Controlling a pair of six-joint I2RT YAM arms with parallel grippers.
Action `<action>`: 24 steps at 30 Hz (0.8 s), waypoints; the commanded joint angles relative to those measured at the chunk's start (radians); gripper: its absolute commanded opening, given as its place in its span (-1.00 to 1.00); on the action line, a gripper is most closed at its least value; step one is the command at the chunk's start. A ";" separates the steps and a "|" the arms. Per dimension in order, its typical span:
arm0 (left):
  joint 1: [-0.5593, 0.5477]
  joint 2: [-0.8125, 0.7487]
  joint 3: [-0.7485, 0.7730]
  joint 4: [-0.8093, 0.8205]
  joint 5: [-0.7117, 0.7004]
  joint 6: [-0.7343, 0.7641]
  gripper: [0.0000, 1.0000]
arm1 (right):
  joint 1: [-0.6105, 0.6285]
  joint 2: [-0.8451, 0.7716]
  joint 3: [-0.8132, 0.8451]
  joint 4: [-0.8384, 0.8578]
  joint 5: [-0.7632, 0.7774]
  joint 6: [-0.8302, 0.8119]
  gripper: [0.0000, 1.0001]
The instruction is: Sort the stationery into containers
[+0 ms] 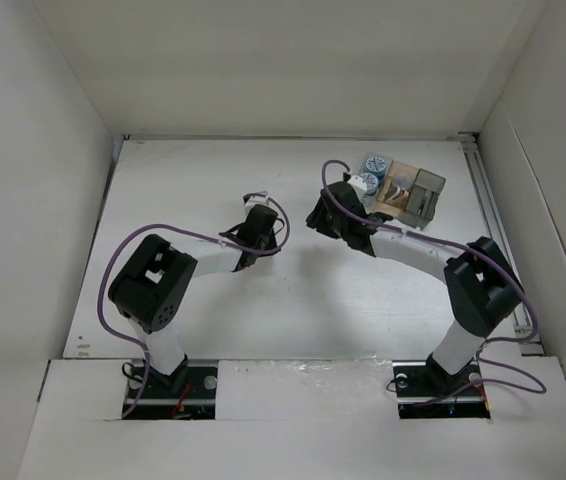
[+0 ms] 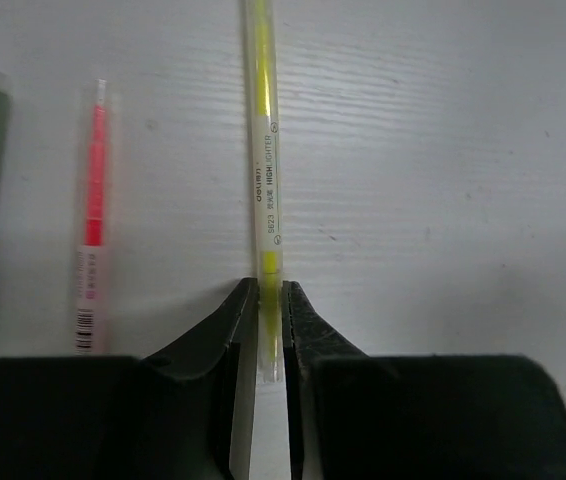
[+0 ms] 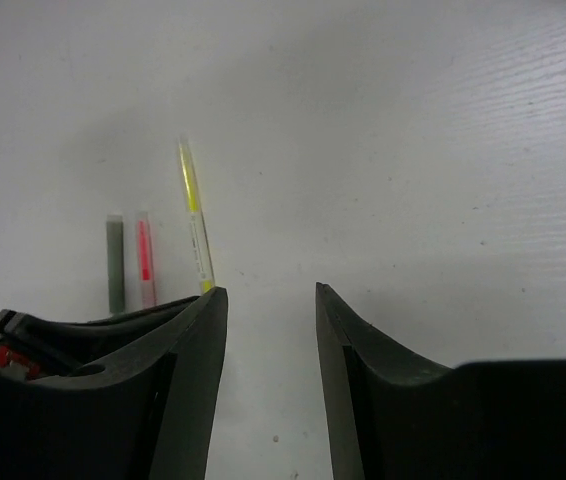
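Table (image 2: 443, 150), left hand (image 2: 270, 300) around yellow pen (image 2: 262, 150)

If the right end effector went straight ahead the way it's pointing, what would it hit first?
Probably only the bare table: ahead of the open right end effector the way looks free. The yellow highlighter lies left of that line, though depth is unclear.

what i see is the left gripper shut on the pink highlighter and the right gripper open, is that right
No: the left gripper is shut on the yellow highlighter, as the left wrist view shows; the pink highlighter lies loose beside it. The right gripper is open.
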 commanded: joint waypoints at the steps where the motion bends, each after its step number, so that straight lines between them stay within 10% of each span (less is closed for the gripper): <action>1: -0.039 0.028 0.014 -0.008 0.055 -0.013 -0.92 | 0.010 0.062 0.037 0.050 -0.050 0.014 -0.07; 13: -0.048 -0.040 -0.037 0.075 0.194 -0.042 -0.33 | 0.019 0.206 0.101 0.050 -0.088 0.032 -0.09; 24: -0.048 -0.378 -0.171 0.086 0.092 -0.033 -0.40 | 0.038 0.258 0.172 0.040 -0.119 0.022 -0.17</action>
